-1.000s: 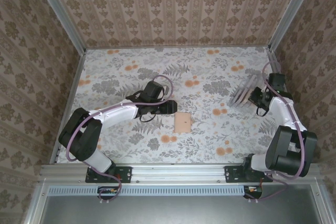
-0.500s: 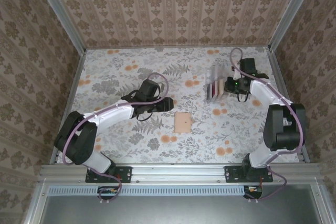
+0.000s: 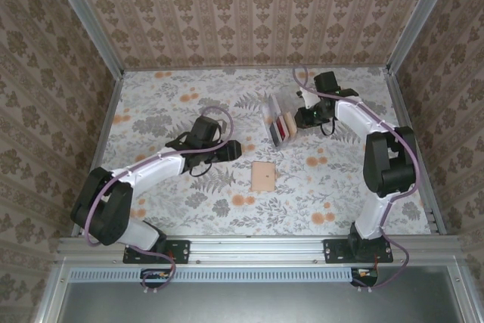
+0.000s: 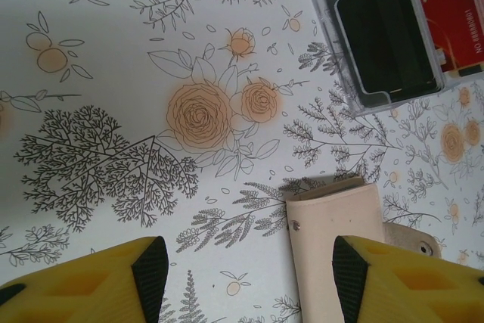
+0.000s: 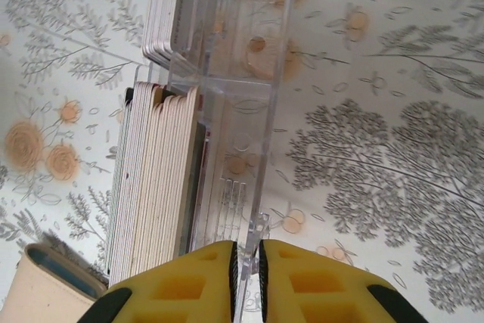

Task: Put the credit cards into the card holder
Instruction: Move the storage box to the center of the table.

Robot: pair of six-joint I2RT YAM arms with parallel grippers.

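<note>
The clear slotted acrylic card holder is right of centre over the flowered tabletop, thin plastic credit cards in its slots. The right gripper pinches one thin clear wall; so slight a hold could let it twist and spill them. The left gripper hangs spread, empty, beside the tan folding wallet. Open room lies leftward, table edges well apart

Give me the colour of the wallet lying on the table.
The wallet is plain tan; it shows best in the left wrist view.
</note>
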